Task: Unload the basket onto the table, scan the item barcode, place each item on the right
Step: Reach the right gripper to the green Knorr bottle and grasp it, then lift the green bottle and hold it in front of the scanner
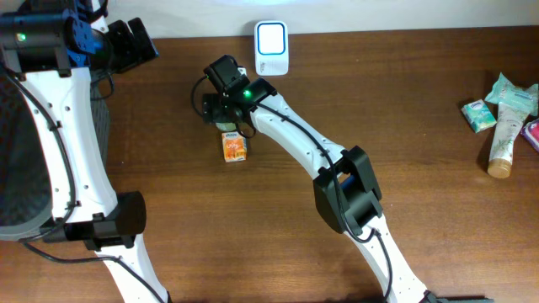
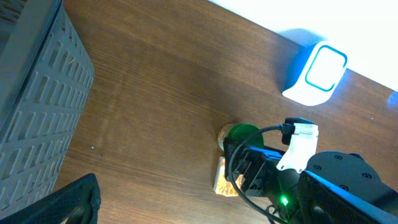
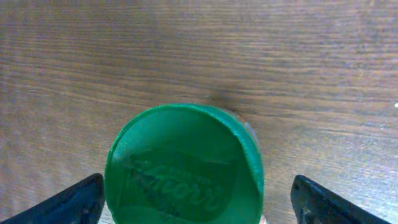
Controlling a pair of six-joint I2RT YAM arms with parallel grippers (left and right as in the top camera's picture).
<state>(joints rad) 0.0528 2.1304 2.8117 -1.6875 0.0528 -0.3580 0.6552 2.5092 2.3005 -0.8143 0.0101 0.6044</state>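
A jar with a green embossed lid (image 3: 183, 165) stands on the wooden table, close beside a small orange box (image 1: 234, 146). My right gripper (image 3: 199, 208) hangs right above the jar, open, one finger on each side of the lid. Its left finger (image 3: 71, 205) looks close to the lid's rim; a gap shows at the right finger (image 3: 329, 202). The overhead view hides the jar under the right gripper (image 1: 221, 105). The white scanner (image 1: 271, 47) with a blue-lit face stands at the table's far edge. My left gripper (image 1: 131, 40) is far left, open and holding nothing; its wrist view shows the lid (image 2: 240, 133), box (image 2: 223, 180) and scanner (image 2: 315, 74).
A grey ribbed basket (image 2: 34, 99) stands at the left side, also in the overhead view (image 1: 17, 168). At the far right lie a tube (image 1: 504, 135) and teal packets (image 1: 480, 114). The right arm's links (image 1: 337, 185) stretch across the middle of the table.
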